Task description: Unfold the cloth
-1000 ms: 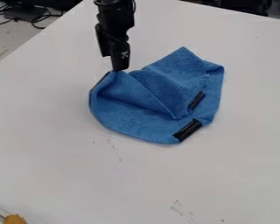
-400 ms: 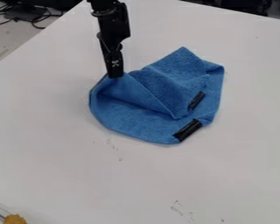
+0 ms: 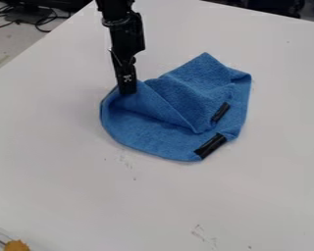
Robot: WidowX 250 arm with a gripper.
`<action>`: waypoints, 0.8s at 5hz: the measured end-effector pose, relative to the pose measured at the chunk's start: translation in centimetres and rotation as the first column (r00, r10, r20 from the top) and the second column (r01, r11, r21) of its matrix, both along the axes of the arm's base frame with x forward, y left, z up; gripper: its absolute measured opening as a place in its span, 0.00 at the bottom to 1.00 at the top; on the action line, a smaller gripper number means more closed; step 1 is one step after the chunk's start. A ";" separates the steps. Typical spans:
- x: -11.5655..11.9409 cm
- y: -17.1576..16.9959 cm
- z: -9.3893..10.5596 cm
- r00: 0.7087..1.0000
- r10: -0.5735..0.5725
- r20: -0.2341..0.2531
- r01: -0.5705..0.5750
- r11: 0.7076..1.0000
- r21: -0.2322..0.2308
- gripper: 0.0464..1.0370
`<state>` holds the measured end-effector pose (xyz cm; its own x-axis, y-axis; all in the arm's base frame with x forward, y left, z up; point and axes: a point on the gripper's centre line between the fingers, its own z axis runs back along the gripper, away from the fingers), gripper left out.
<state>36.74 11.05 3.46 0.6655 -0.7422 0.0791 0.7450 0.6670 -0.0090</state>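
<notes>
Down and nearer comes one black gripper point(image 3: 127, 91), spread or pressed together I can't tell, with one orange thing point(image 3: 16, 245) near left, two black strips point(image 3: 211, 146) on one folded blue cloth point(image 3: 166, 135) centrally, gripper at its far-left edge.

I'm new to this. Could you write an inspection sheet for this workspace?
Surface: white tabletop, a few faint marks.
Job's things: blue cloth, partly folded over itself, two black strips on its right half.
Clutter: orange-brown item at lower left, too cropped to name.
Gripper: black pincer at the cloth's upper-left edge; whether it grips is unclear.
Cables: tangled cables beyond the table, upper left.
Surroundings: pale floor, upper left.
</notes>
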 end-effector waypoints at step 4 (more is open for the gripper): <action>-0.6 -0.1 -1.3 1.000 0.003 -0.005 -0.003 0.999 -0.033 0.11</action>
